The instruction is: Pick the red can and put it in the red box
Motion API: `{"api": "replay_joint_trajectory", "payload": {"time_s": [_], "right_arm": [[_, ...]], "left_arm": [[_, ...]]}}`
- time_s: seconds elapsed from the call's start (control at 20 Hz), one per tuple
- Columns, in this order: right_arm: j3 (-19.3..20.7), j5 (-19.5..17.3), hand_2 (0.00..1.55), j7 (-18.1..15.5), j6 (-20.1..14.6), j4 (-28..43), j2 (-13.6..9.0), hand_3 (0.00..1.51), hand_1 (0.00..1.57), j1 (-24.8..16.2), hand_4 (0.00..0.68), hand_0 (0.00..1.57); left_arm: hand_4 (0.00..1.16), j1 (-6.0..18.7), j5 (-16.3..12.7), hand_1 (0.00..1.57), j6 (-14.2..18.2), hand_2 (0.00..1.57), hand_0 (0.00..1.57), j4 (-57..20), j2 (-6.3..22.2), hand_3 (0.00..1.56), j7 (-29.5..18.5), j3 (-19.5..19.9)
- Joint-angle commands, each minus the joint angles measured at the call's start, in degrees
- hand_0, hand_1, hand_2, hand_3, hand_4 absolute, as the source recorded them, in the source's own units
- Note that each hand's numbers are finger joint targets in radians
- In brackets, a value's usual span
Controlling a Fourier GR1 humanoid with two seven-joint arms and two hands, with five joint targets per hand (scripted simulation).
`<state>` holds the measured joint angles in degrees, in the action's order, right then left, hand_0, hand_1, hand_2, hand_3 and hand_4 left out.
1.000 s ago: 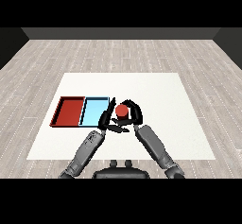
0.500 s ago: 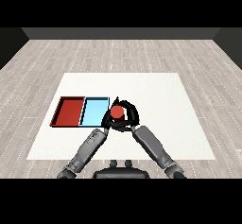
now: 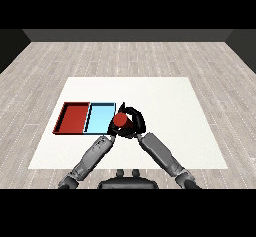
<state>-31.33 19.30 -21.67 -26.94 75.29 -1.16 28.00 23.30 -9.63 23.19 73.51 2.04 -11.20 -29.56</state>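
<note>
A plain red can [image 3: 120,120], tilted, gripped by the right hand's [image 3: 134,124] curled fingers; the left hand [image 3: 114,131] is obscured, its fingers unclear. Red tray [image 3: 64,115] and light blue tray [image 3: 95,117] lie touching, nothing visible inside.

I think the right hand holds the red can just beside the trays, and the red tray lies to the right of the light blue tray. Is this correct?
Not quite. In the head view the flat red tray lies to the left of the flat light blue tray, not the right. The rest holds: the right hand curls its fingers round the red cylindrical can just beside the trays.

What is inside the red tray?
Nothing shows inside the red tray; its floor is bare. The red can is in the right hand, beside the light blue tray.
</note>
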Motion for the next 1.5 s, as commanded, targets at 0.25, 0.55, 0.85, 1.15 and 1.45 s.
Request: {"api": "replay_joint_trajectory", "payload": {"time_s": [0.25,0.55,0.85,1.15,1.45], "right_arm": [[-2.45,1.77,1.45,1.25,-2.37,2.05,1.10,1.40,1.49,1.36,0.522,1.49],[-0.87,2.72,1.44,-3.95,1.87,-0.54,1.09,1.39,1.47,-0.55,0.557,1.47],[3.54,1.71,1.46,-0.63,4.67,0.46,-0.03,1.40,1.52,1.03,0.538,1.52],[-0.49,-1.41,1.45,2.25,1.42,6.12,0.62,1.40,1.49,-1.89,0.545,1.49],[1.04,0.05,0.00,0.72,5.23,4.76,1.09,0.00,0.00,-1.07,0.000,0.00]], "left_arm": [[0.90,1.23,0.03,1.57,2.75,1.52,1.57,-1.39,-1.94,1.42,2.46,-1.72],[0.89,4.99,0.12,1.57,10.55,1.47,1.57,-6.69,-1.94,1.33,0.61,-5.54],[0.87,2.78,3.86,1.57,9.28,1.50,1.57,2.20,-1.86,1.38,7.78,-1.65],[0.93,2.64,-0.85,1.57,11.70,1.53,1.57,-0.62,-1.93,1.43,0.55,-5.46],[1.14,2.68,-0.84,1.57,9.98,1.57,1.57,-0.13,-1.95,1.49,0.66,-2.53]]}}
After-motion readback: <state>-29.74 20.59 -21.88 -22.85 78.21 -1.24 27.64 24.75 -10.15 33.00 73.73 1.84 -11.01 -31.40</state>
